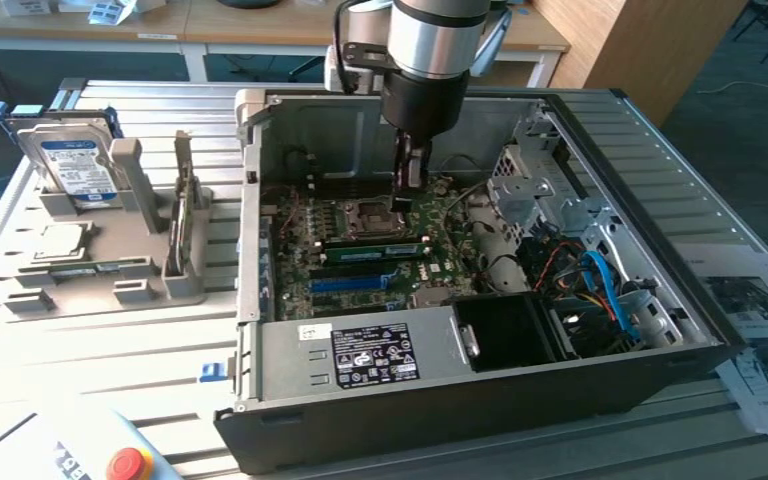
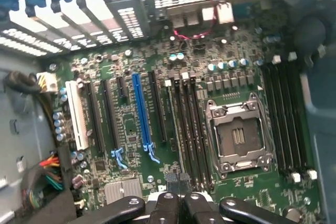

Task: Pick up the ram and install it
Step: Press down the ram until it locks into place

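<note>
The ram point(image 1: 371, 250) is a narrow green stick lying along a slot on the motherboard point(image 1: 357, 285), just beside the square processor socket point(image 1: 364, 215). In the wrist view it appears edge-on as a pale strip point(image 2: 172, 124) in the slot furthest from the socket point(image 2: 239, 137). My gripper point(image 1: 411, 178) hangs inside the open computer case, a little above the socket and the ram. Its fingers point(image 2: 167, 203) are pressed together, shut, with nothing between them; the gripper point(image 2: 178, 196) is over the end of the memory slots.
The case walls point(image 1: 257, 200) and drive cage point(image 1: 544, 190) hem the arm in. Cables point(image 1: 598, 280) and a power supply point(image 1: 357, 355) fill the near side. On the exterior view's left a grey fixture point(image 1: 131, 275) holds a hard drive point(image 1: 77, 165), a processor chip point(image 1: 64, 240) and a thin upright board point(image 1: 184, 205).
</note>
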`<state>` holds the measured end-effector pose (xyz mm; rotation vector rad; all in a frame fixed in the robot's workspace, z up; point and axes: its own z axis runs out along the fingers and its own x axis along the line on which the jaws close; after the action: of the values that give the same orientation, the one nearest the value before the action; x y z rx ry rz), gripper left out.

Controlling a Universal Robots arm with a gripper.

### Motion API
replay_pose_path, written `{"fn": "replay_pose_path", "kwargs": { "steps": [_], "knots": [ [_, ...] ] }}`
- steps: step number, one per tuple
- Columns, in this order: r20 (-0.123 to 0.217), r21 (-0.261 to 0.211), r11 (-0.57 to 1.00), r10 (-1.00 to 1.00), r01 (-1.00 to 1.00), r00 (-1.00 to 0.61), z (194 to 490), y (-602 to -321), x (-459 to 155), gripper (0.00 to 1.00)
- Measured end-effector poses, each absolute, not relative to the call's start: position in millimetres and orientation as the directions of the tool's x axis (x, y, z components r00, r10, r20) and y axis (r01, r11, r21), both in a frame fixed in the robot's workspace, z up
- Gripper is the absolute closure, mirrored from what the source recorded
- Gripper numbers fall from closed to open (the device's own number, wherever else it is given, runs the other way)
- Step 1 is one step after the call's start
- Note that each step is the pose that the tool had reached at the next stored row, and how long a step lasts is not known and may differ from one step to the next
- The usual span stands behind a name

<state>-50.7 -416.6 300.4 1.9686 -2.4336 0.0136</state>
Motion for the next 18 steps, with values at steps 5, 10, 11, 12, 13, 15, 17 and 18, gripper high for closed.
{"fn": "replay_pose_path", "kwargs": {
  "steps": [5,10,11,12,13,15,17,18],
  "knots": [
    [0.014,0.0,0.292,-0.956,-0.957,-0.292,300.4,-416.6,-50.7,0.9],
    [0.014,0.0,0.376,-0.927,-0.927,-0.376,300.4,-416.6,-50.7,0.9],
    [0.014,0.0,0.392,-0.92,-0.92,-0.392,300.3,-416.6,-50.7,0.9],
    [0.014,0.0,0.409,-0.913,-0.913,-0.409,300.3,-416.6,-50.7,0.9],
    [0.014,0.0,0.426,-0.905,-0.905,-0.426,300.3,-416.6,-50.7,0.9],
    [0.014,0.0,0.456,-0.89,-0.89,-0.456,300.3,-416.6,-50.7,0.9],
    [0.014,0.0,0.485,-0.874,-0.874,-0.485,300.3,-416.6,-50.7,0.9],
    [0.014,0.0,0.499,-0.867,-0.867,-0.499,300.2,-416.6,-50.7,0.9]
  ]
}}
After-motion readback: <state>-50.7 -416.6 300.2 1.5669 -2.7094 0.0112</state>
